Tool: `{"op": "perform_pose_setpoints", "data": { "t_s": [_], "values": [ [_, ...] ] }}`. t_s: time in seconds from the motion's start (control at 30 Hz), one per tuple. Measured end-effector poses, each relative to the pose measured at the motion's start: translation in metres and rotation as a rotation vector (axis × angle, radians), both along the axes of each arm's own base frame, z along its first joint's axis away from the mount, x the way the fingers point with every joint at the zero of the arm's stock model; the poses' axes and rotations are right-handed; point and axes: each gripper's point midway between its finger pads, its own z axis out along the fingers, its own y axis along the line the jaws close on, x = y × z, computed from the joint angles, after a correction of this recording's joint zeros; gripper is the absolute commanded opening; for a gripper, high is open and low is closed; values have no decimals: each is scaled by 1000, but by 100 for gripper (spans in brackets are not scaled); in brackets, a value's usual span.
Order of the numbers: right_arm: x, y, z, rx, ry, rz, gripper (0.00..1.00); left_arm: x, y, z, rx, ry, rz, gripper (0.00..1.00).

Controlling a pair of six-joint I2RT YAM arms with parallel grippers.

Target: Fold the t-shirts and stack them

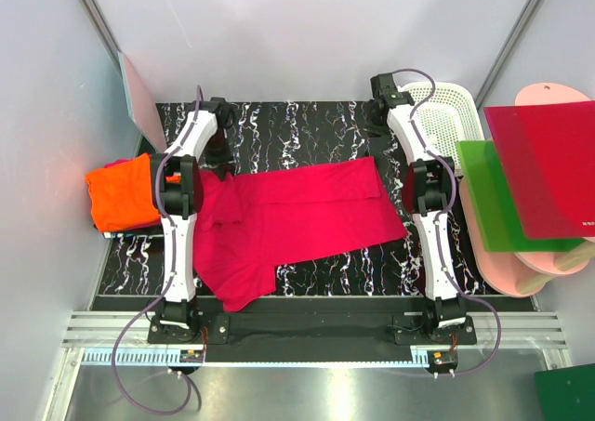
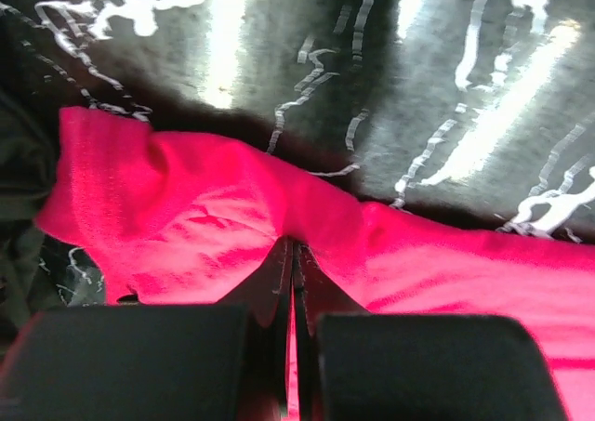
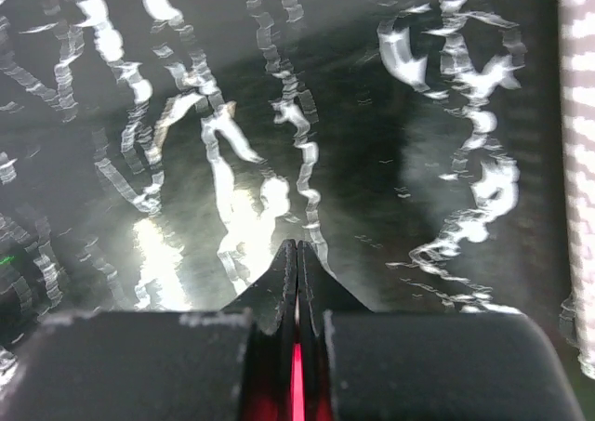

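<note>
**Red t-shirt spread out, both tools shut**

From above: the red t-shirt [image 1: 297, 221] lies opened out across the middle of the black marbled desk [image 1: 307, 133]. Its body runs toward the right and one corner trails to the near edge between the two arms. The orange t-shirt [image 1: 121, 193] sits in a bundle at the left edge of the desk, just beside the left arm. The left tool [image 1: 222, 161] is down at the far left corner of the red cloth. The right tool [image 1: 378, 119] is over bare desk at the far right, apart from the red t-shirt and near a white basket [image 1: 437, 114]. Right of the desk a green board [image 1: 497, 193] lies flat, with a red board [image 1: 548, 165] overlapping it.

Over to the left wrist: the left tool [image 2: 293, 246] is closed tight, finger against finger. Its tips sit right at a rumpled ridge of the red t-shirt [image 2: 204, 217]. The cloth puckers at the tips, but I cannot tell whether any of it is pinched. Shiny desk [image 2: 418, 86] shows beyond the cloth's far edge.

Now the right wrist: the right tool [image 3: 297, 246] is shut as well, with no gap at the tips and nothing in it. There is only glossy desk [image 3: 232, 161] ahead of it. The white basket [image 3: 576, 161] just shows along the right edge.
</note>
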Motion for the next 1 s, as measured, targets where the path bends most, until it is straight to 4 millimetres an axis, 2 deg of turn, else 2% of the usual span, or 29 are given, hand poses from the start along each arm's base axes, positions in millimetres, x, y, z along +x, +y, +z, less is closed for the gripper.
{"op": "perform_pose_setpoints", "data": {
  "t_s": [0.07, 0.1, 0.2, 0.23, 0.33, 0.47, 0.53, 0.6, 0.67, 0.77, 0.93, 1.0],
  "values": [
    [0, 8, 2, 39, -4, 24, 0, -3, 3, -2, 15, 4, 8, 16],
    [-4, 11, 1, 55, 4, 33, 0, -7, 4, -3, 19, 8, 9, 44],
    [-28, 20, 3, 110, 58, 69, 0, -30, 8, 0, 25, 34, 16, 81],
    [-37, 22, 6, 127, 73, 80, 0, -36, 9, 6, 26, 33, 15, 98],
    [-60, 29, 24, 179, 84, 117, 0, -44, 10, 34, 21, -33, 21, 99],
    [-94, 36, 55, 238, 76, 169, 0, -43, 10, 74, 11, -158, 21, 99],
    [-112, 40, 63, 263, 81, 197, 0, -42, 10, 83, 8, -192, 15, 99],
    [-128, 43, 62, 285, 108, 221, 0, -44, 10, 85, 8, -200, 10, 99],
    [-142, 47, 48, 303, 157, 241, 0, -46, 11, 80, 9, -187, 6, 99],
    [-160, 49, 14, 308, 262, 246, 0, -50, 11, 75, 9, -170, 3, 99],
    [-172, 51, -42, 287, 404, 239, 0, -48, 10, 75, 7, -179, -3, 99],
    [-171, 53, -46, 286, 425, 235, 0, -47, 10, 76, 6, -183, -7, 99]
  ]
}}
